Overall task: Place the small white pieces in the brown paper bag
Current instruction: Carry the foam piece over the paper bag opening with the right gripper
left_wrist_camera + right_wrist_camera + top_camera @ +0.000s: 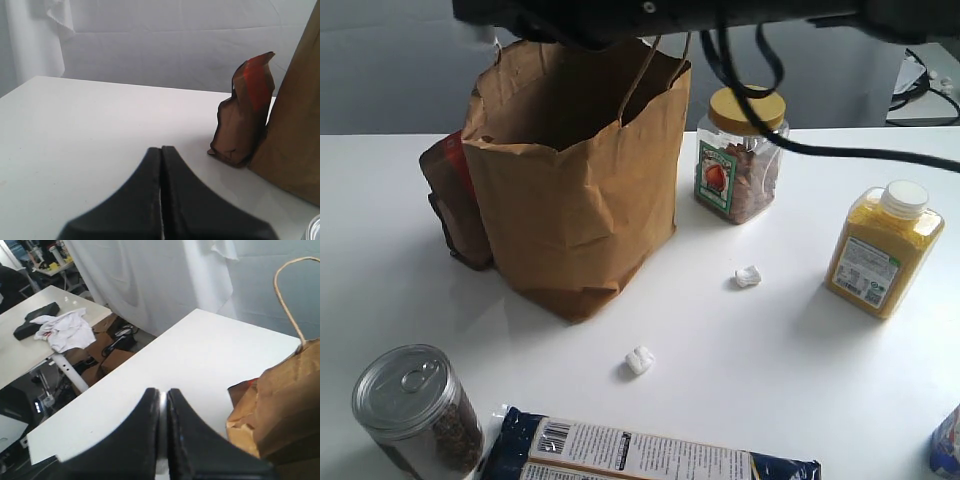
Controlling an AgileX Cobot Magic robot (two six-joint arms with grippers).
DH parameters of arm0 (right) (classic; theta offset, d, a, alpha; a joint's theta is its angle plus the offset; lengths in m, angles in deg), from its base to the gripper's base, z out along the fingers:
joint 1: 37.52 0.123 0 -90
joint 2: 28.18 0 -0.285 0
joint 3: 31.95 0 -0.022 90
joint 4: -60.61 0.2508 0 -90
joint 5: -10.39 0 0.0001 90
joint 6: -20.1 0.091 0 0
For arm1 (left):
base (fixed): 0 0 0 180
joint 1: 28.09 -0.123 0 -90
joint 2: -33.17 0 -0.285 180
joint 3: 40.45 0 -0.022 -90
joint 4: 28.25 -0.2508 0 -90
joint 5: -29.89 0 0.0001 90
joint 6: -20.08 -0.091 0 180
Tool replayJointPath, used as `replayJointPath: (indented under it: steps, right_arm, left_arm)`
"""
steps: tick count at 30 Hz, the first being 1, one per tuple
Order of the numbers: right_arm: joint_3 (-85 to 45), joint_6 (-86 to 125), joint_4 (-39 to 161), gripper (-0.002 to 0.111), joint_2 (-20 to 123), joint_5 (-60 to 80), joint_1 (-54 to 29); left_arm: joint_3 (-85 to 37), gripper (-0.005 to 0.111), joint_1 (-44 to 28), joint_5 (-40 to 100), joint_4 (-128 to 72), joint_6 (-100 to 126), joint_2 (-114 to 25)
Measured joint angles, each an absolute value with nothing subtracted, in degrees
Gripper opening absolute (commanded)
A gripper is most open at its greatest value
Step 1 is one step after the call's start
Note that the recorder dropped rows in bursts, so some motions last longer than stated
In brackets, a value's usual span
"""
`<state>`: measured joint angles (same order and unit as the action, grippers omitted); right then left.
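Nearest on the white counter, one of the small white pieces, a lumpy foam-like chunk, lies in the open just before the foot of the tall crumpled brown paper bag. A second chunk sits farther back, between that bag and a yellow plastic bottle. A third is between the right pincer's fingers. Neither chunk shows a clear long axis, and both lie on the right arm's side of the bag, so that arm looks the better placed to fetch them. The left pincer is clenched on nothing, low and level over bare counter, facing a dark red-and-brown pouch with the bag beyond it. The right pincer is clenched too, raised and looking down past the bag's rim and string handle. It pinches the third chunk.
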<state>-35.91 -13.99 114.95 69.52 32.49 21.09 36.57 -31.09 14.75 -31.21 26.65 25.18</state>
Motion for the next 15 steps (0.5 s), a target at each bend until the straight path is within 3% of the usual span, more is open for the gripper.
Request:
replayJointPath:
  steps: [15]
  right_arm:
    - [-42.36, -5.87, 100.5, 0.001, 81.2, 25.46, 20.61]
  left_arm:
    - [36.57, 0.0, -31.09, 14.75, -31.21, 26.65, 25.18]
